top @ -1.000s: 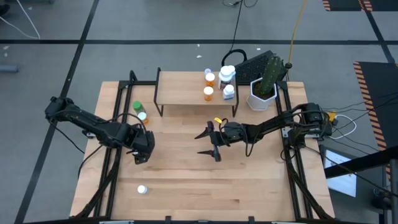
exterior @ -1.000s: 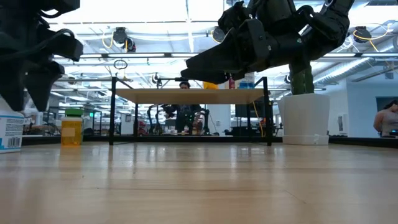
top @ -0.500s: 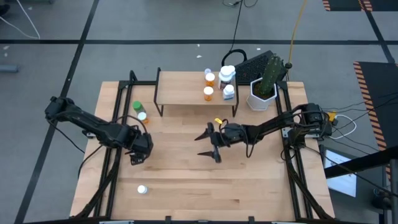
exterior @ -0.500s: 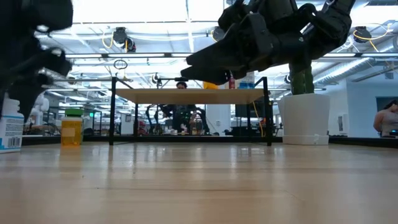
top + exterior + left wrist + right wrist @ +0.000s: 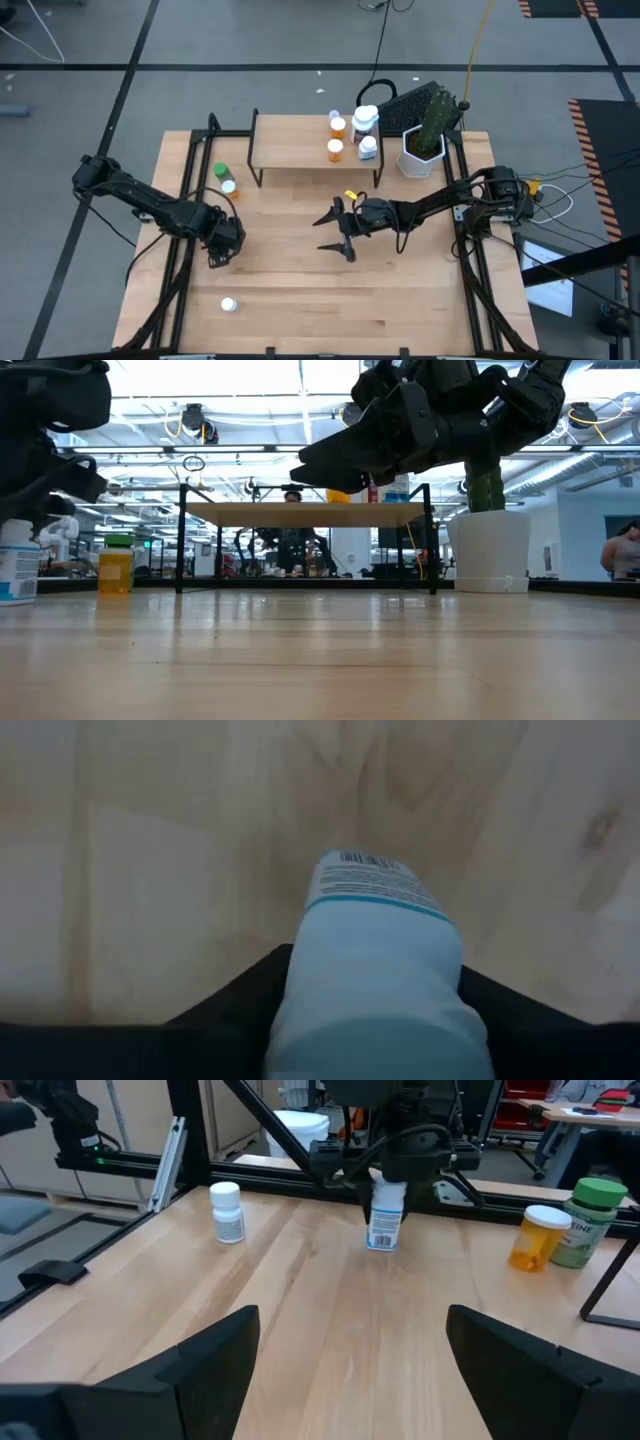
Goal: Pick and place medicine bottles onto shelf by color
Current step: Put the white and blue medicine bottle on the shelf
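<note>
Left hand is clamped on a white medicine bottle with a blue-edged label, seen from its wrist camera gripped between both fingers and from the right wrist camera standing upright on the table. Against the frame a second back, this hand has drifted slightly toward the table's left-front area in the high view, and in the low view the bottle still stands on the table, so the lift and the carry are yet to begin. Right hand hovers mid-table with its fingers spread apart and empty, unchanged. The shelf carries two orange bottles and two white ones bunched at its right end; its left part is bare. An orange bottle and a green-capped bottle stand together on the table by the shelf's left leg, and a small white bottle waits near the front edge. Judgement: the held white bottle belongs with the white group on the shelf's right end, a long carry for the left arm.
</note>
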